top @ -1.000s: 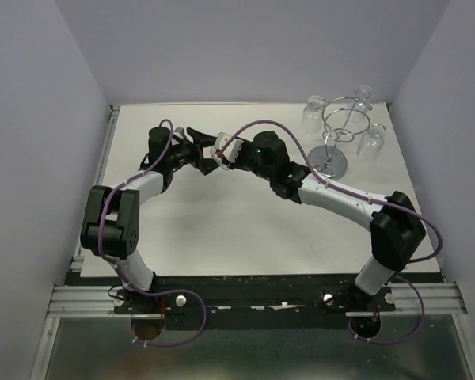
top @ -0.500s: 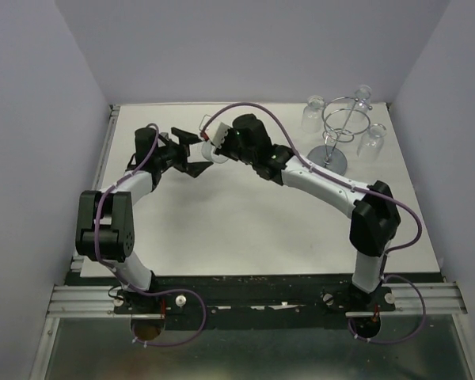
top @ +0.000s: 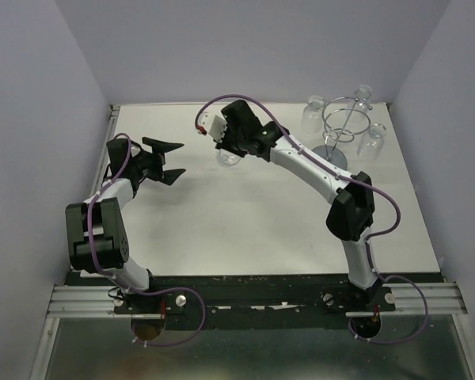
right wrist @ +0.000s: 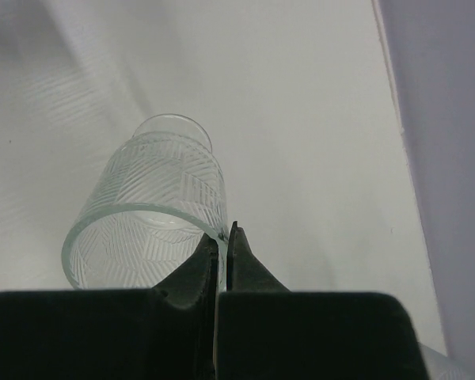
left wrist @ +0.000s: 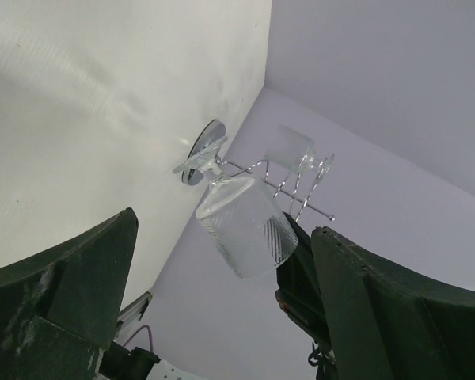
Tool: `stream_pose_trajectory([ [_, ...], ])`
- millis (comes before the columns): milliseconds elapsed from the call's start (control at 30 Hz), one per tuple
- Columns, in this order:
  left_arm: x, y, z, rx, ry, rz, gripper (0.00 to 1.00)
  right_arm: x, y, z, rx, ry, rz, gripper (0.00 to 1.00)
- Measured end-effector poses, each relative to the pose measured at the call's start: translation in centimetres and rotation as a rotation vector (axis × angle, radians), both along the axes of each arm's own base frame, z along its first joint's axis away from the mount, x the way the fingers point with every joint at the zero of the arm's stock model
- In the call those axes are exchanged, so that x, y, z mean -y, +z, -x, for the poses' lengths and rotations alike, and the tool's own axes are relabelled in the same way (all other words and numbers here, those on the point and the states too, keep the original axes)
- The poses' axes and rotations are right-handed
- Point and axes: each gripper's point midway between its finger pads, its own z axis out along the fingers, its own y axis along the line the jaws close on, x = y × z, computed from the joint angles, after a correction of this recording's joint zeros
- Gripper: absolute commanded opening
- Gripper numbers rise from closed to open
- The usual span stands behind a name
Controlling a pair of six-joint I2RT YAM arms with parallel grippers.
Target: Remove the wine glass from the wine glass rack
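A clear patterned wine glass point(top: 230, 157) hangs over the mat's far middle, held by its rim. My right gripper point(top: 225, 148) is shut on that rim point(right wrist: 214, 231), one finger inside the bowl and one outside. In the right wrist view the glass point(right wrist: 150, 207) stretches away from the jaws. My left gripper point(top: 171, 161) stands wide open to the left, apart from the glass, with nothing between its fingers. From the left wrist view the glass point(left wrist: 246, 222) floats beyond my open fingers point(left wrist: 79, 269). The chrome wine glass rack point(top: 342, 131) stands at the far right.
Three more glasses hang upside down on the rack: one on the left point(top: 313, 115), one at the back point(top: 362, 95), one on the right point(top: 373, 141). Its round base point(top: 330, 161) sits near the right arm's forearm. Walls close in the mat point(top: 245, 229) on three sides.
The left gripper has opened wide and drawn back to the left, away from the glass. The right gripper has shut on the glass rim and turned with it nearly in place.
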Motion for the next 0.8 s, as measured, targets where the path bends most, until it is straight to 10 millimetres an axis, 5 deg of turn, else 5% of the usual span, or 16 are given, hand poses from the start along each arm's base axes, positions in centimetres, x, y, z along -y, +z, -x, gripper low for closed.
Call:
stream_pose_trajectory([
  [400, -0.9, -0.3, -0.4, 0.013, 0.029, -0.032, 0.99, 5.3, -5.1, -1.0, -0.176, -0.002, 0.161, 0.01],
  [800, -1.1, -0.7, -0.6, 0.008, 0.037, -0.044, 0.99, 4.2, -7.6, -2.5, -0.25, 0.023, 0.113, 0.01],
])
